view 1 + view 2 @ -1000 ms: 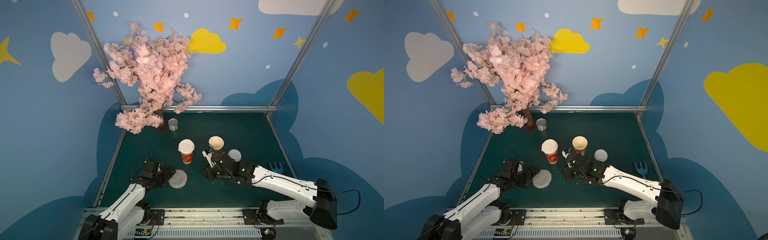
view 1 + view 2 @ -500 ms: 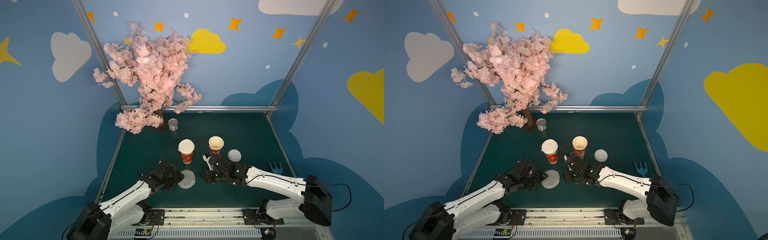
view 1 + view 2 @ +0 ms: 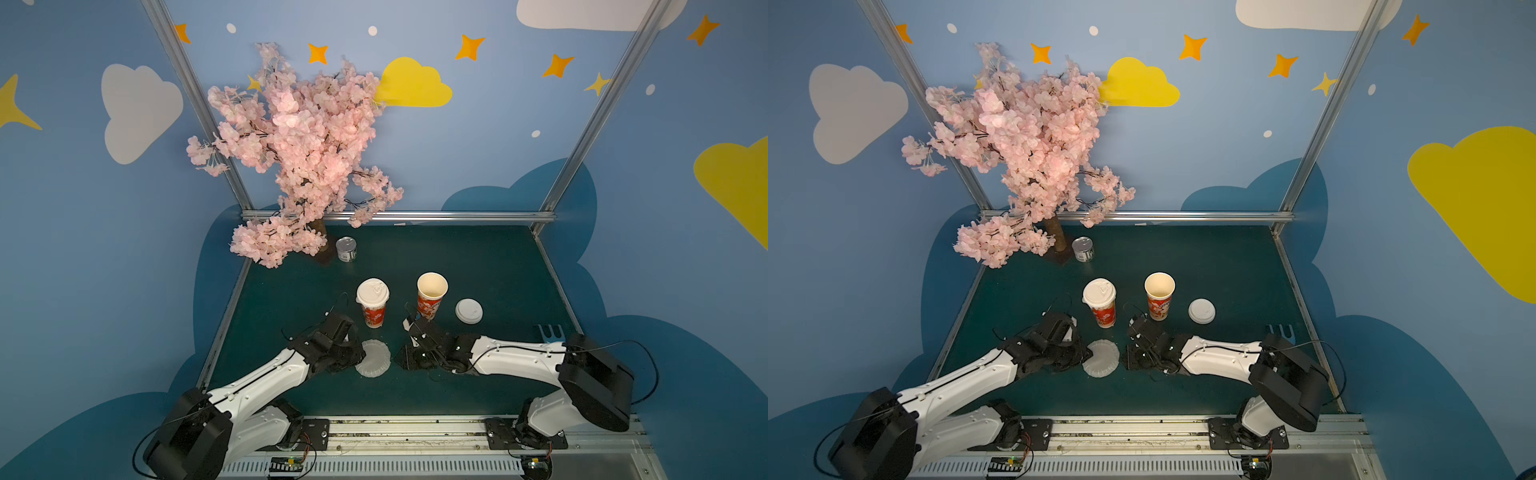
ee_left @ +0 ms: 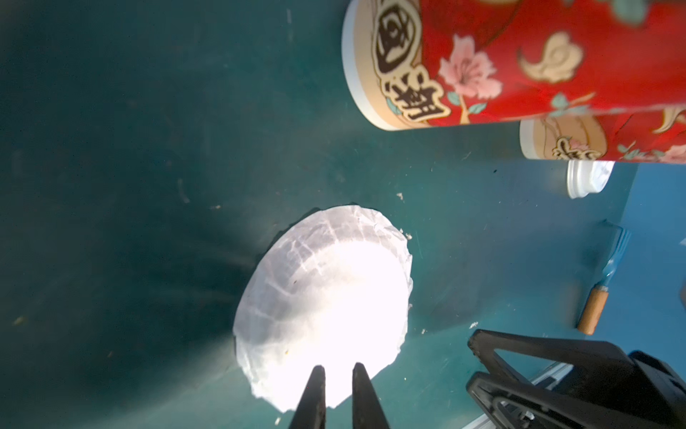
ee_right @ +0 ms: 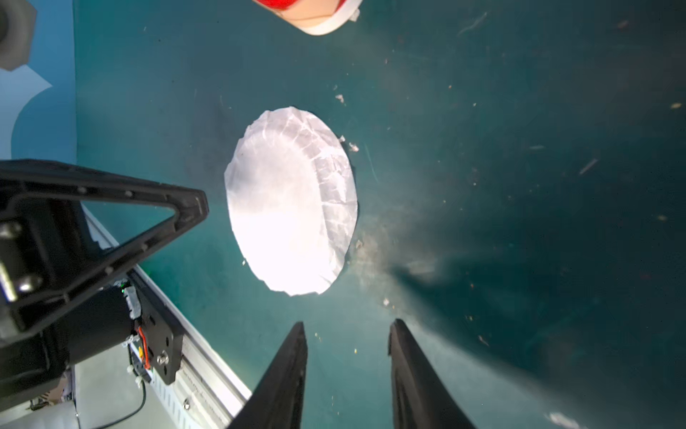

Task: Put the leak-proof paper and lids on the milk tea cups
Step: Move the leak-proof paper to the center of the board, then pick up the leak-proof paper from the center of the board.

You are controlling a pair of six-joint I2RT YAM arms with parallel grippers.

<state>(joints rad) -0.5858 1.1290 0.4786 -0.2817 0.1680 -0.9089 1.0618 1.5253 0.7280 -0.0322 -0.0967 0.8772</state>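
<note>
Left fingers (image 4: 315, 401) are narrow but still empty above the leak-proof paper (image 3: 373, 358) edge, lying on the worktop (image 3: 478, 257) near the lidded milk tea cup (image 3: 372, 301), right fingers (image 5: 286, 379) hovering half-open, empty; I'd be lifting slow and level toward the open cup (image 3: 428, 307) beside it.

Legible txt: black Chinese chars "国潮" on tan badge of milk tea cup (image 4: 519, 55), ahead of left gripper (image 4: 338, 369). Label on tin can (image 3: 346, 249): unreadable.

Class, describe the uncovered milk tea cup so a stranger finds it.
Find the pink blossom tree at the green table's back. Two red printed cups stand before it. Pick the one beside the loose white lid: open-mouthed, cream inside, its neighbour is lidded.
</note>
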